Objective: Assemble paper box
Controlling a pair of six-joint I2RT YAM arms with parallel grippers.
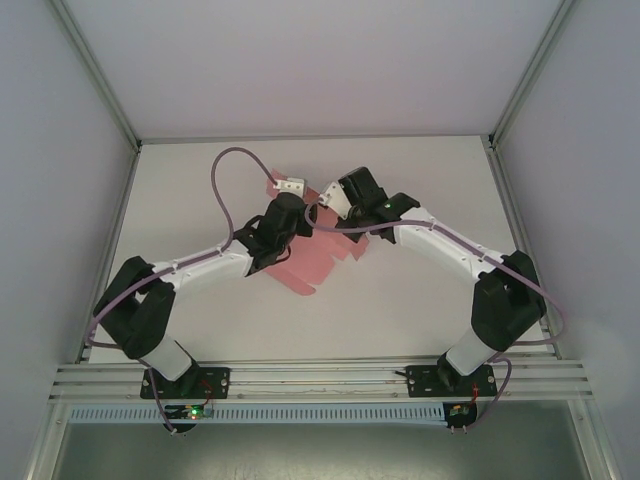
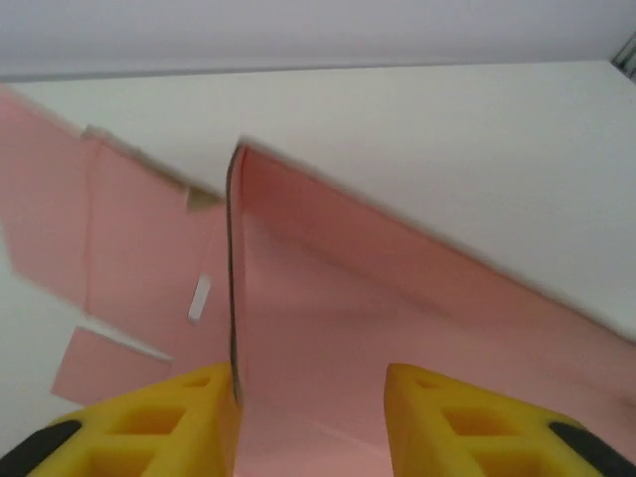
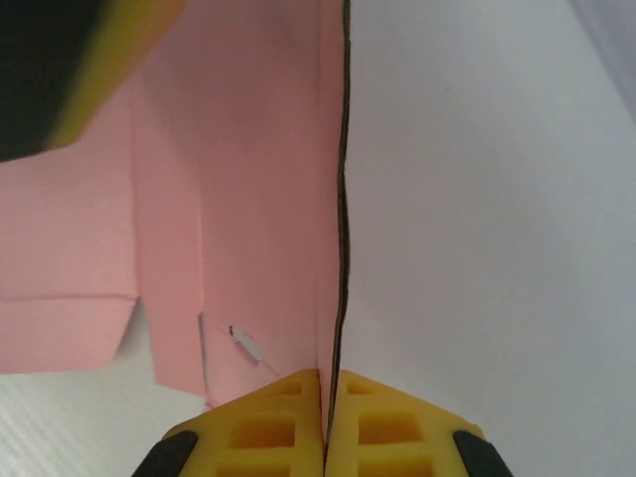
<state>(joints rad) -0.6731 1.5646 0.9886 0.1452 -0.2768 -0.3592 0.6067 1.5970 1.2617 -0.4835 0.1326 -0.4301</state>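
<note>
Two grippers are flanking the thin light-pink die-cut paper box: right gripper is pinching its upright panel edge; left gripper is gaping, a raised flap between its fingers. Probably flimsy; pinch near creases.

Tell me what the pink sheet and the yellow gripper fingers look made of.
Paper box: thin card or stiff paper, matte light pink. Its upright edge looks hair-thin, with crisp fold lines and a small cut slot. Yellow fingers: probably moulded or printed plastic, matte, with open rectangular cells in the body.
</note>
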